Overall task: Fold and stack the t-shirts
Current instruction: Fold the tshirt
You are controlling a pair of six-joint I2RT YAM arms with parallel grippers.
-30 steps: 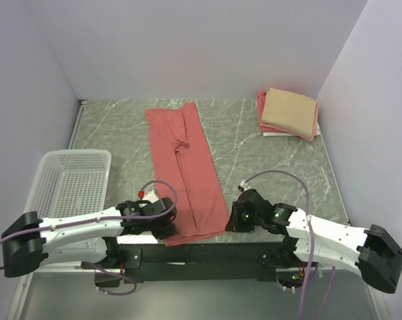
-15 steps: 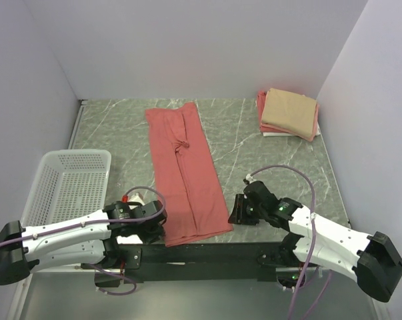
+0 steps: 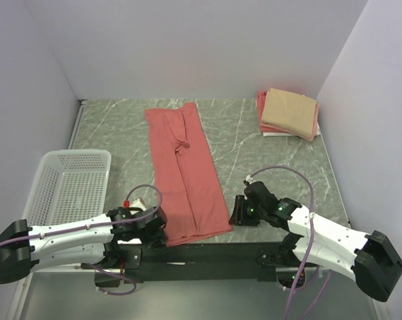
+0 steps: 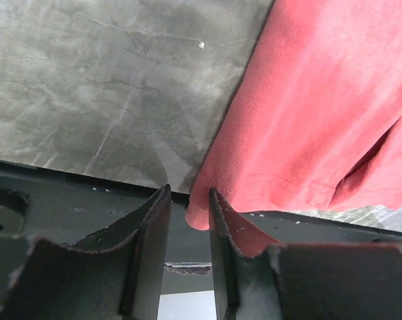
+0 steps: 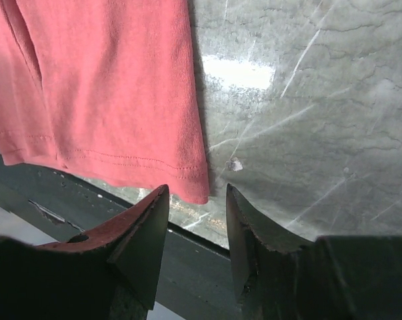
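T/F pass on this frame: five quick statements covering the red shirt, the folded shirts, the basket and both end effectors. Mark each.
1. The salmon-red t-shirt lies spread as a long strip on the table. True.
2. The white mesh basket holds a folded shirt. False: no shirt shows in it.
3. The tan shirt lies on top of the pink shirt at the far right corner. True.
4. The left end effector is shut on the hem. False: its jaws stand apart, with the near left hem corner at their tips, not clamped.
5. The right end effector hovers over the tan shirt. False: it is at the salmon-red t-shirt's near right hem corner, jaws apart.
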